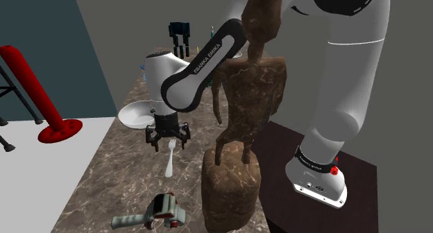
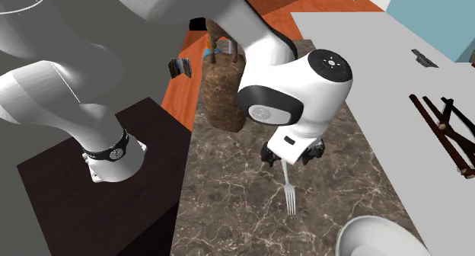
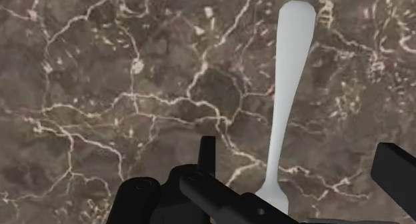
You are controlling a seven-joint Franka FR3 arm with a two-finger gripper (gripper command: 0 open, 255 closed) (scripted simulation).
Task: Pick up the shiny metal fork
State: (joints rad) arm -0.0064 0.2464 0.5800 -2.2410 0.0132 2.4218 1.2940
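Fork (image 3: 288, 89) likely light, stiff, slick; flat on counter (image 3: 100, 89); pinch mid-handle. Gripper (image 3: 300, 153) wide, straddling fork, no contact.

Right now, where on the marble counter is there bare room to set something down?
Bare marble lies left of the fork in the shoulder view, between the white bowl and the grey handheld tool. It is crowded between fork and brown statue.

The white Franka arm with dark joints (image 1: 350, 86) climbs from its mount, folds at the elbow and reaches out low, the forearm (image 1: 205, 65) slanting downward. At its end the all-black two-finger tool (image 1: 166, 136) points straight down, hanging low, its two fingers (image 3: 207, 153) standing wide apart
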